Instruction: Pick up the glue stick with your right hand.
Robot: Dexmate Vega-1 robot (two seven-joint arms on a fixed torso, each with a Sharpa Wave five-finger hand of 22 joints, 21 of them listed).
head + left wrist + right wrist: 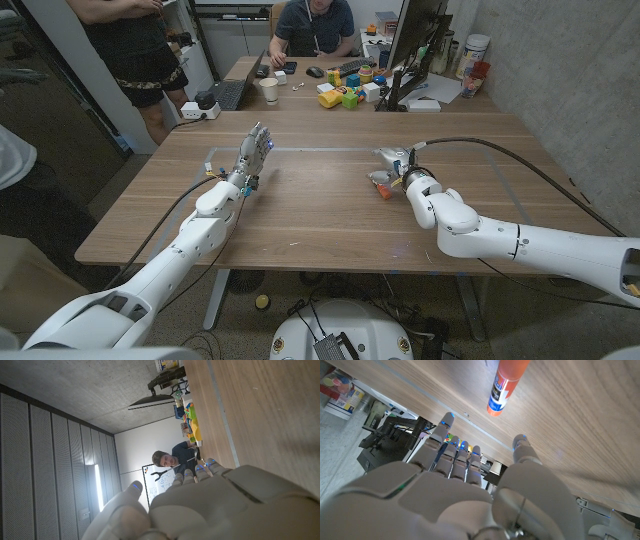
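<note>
One glue stick, orange, lying on the wooden table just beside right hand | right fingers spread, gripping nothing | left hand raised, fingers apart, empty | two people behind, cluttered desk.

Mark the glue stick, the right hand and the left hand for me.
glue stick [504,385]: right wrist view, on its label.
right hand [397,167]: head view, middle of the hand.
left hand [255,152]: head view, on its back.
</note>
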